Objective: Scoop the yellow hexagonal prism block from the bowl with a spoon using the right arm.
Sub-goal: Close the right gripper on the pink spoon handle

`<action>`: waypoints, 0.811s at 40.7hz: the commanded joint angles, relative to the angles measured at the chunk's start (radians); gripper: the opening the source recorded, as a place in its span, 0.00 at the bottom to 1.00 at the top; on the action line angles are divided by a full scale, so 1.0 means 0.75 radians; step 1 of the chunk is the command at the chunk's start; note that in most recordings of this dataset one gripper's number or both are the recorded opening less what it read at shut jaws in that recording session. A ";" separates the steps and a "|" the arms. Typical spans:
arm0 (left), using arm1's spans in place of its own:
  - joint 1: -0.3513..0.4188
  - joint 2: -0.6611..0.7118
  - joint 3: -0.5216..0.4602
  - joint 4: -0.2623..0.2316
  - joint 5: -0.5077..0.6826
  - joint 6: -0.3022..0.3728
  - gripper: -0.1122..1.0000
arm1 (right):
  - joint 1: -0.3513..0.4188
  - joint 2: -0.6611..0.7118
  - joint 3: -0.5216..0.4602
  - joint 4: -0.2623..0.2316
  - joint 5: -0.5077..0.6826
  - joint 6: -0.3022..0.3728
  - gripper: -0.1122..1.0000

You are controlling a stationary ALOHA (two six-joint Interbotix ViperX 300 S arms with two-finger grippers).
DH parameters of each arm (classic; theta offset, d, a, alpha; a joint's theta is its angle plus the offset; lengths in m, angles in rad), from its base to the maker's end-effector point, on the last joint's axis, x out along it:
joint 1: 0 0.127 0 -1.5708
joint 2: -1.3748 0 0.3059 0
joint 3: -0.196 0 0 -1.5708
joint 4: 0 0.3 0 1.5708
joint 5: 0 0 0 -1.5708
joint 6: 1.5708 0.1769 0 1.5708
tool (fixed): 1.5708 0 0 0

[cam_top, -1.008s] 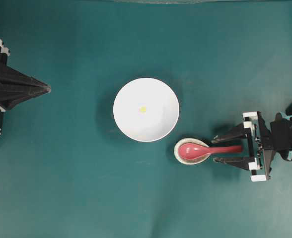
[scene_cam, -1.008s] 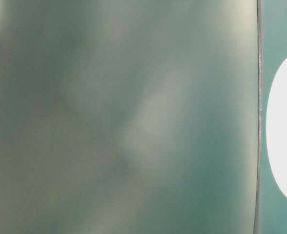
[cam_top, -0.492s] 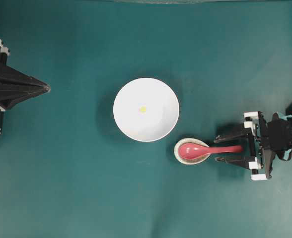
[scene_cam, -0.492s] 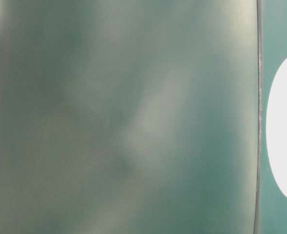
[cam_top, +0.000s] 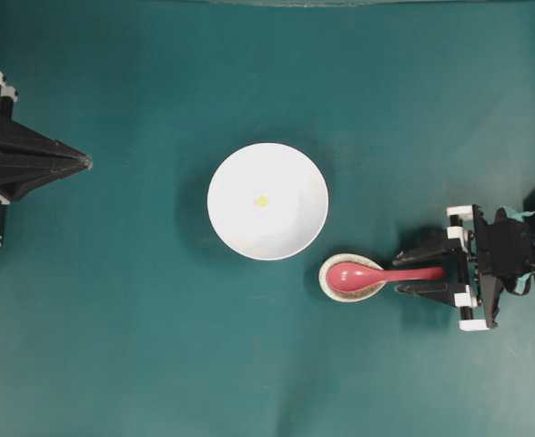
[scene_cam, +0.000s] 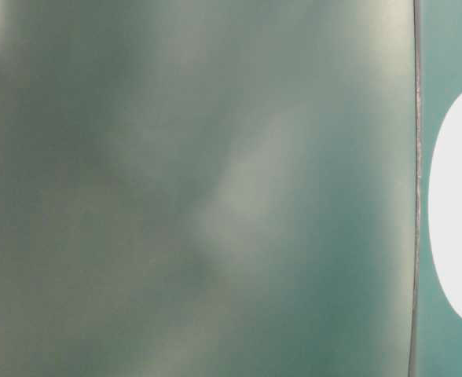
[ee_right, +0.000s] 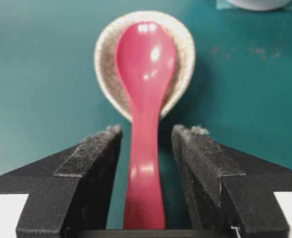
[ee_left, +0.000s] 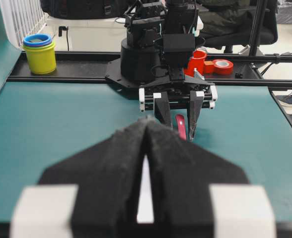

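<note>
Right gripper (ee_right: 145,148) parted, jaws straddling the spoon (ee_right: 145,99) handle with a narrow gap visible on either side; pads not touching it, nothing gripped. Handle running straight down the middle between the jaws, scoop lying just beyond the fingertips in the small speckled dish (ee_right: 185,54). White bowl (cam_top: 267,201) farther out past the dish, close beside it but apart from the jaws; yellow hexagonal prism block (cam_top: 262,201) resting near the bowl's centre, well clear of the right gripper. Left gripper (cam_top: 84,163) pressed together to a point, holding nothing, well apart from the bowl at the far side of the green table (cam_top: 158,346). Table-level view blurred; only a white oval at its edge discernible.
</note>
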 commanded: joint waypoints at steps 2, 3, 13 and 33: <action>-0.002 0.010 -0.035 0.004 -0.014 -0.002 0.10 | 0.004 -0.010 -0.002 0.008 -0.006 0.000 0.57; -0.002 0.010 -0.033 0.004 -0.014 -0.002 0.10 | 0.004 -0.010 -0.004 0.008 -0.006 0.000 0.57; -0.002 0.010 -0.035 0.002 -0.014 0.000 0.10 | 0.004 -0.012 -0.006 0.010 -0.012 0.000 0.53; -0.002 0.010 -0.037 0.002 -0.014 -0.002 0.10 | 0.004 -0.012 -0.008 0.039 -0.016 0.004 0.30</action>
